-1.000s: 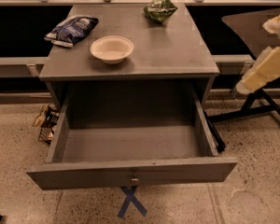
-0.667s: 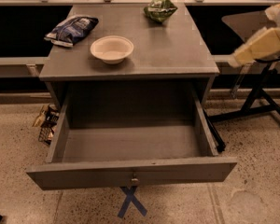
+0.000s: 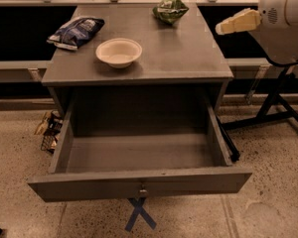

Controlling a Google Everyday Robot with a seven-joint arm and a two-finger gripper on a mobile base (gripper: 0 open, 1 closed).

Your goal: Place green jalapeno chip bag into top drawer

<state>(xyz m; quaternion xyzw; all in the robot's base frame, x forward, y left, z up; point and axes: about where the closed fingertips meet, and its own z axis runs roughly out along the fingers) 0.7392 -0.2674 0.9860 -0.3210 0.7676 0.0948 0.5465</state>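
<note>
The green jalapeno chip bag [image 3: 170, 9] lies at the far right corner of the grey table top [image 3: 179, 48]. The top drawer [image 3: 139, 182] is pulled wide open below the table top, and nothing lies in it. Its front panel has a small metal lock [image 3: 142, 192] at the centre. My gripper [image 3: 227, 27] comes in from the upper right on a white arm [image 3: 283, 19], above the table's right edge. It is to the right of the green bag and a little nearer than it, apart from it.
A white bowl [image 3: 118, 52] stands on the table's left half. A dark blue chip bag [image 3: 75, 31] lies at the far left corner. A black stand [image 3: 278, 103] is to the right of the table. A blue tape cross [image 3: 139, 214] marks the floor below the drawer front. Small clutter [image 3: 48, 129] sits on the floor at the left.
My arm has swung left, from beside the table's right side to above its right edge, closer to the green bag. The objects on the table and the drawer have not moved.
</note>
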